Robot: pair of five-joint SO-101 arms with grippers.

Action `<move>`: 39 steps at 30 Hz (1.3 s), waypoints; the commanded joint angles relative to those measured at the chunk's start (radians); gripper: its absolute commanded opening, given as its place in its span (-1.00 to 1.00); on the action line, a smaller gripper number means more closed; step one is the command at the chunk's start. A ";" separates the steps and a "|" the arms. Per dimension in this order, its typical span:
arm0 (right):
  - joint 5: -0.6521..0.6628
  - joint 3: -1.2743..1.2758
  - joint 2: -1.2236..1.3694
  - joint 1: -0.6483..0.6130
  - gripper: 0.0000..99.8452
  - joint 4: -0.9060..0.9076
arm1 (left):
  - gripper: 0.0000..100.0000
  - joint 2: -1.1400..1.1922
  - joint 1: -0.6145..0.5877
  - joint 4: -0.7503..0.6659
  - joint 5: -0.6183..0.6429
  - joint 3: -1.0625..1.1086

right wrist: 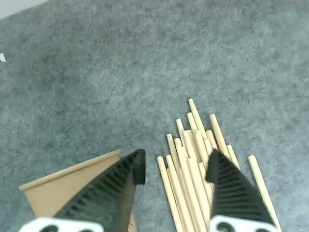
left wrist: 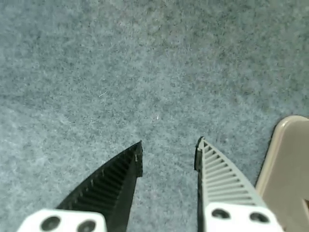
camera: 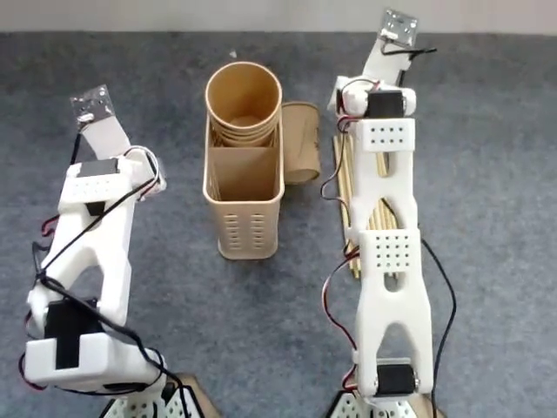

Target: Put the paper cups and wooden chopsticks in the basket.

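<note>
Beside the basket [camera: 245, 231], paper cup [camera: 302, 144], seemingly toppled.

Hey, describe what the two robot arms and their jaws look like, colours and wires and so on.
The left arm and right arm are white plastic with black motors and looping red and black cables; the right carries dot-grid panels. The left gripper has pointed, ridged jaws, one black, one pale grey; the right gripper has two dark ones.
</note>
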 commanded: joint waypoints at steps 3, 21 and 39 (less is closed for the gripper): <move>-0.009 -0.058 -0.016 0.002 -0.99 0.119 | -0.59 -0.004 0.013 -0.014 0.003 -0.005; 0.489 0.183 -0.453 0.440 -0.93 0.363 | -0.60 -0.214 -0.073 0.292 -0.083 -0.186; 0.669 1.586 -0.946 0.248 -0.92 -0.185 | -0.59 -0.257 0.004 -0.081 -0.084 0.257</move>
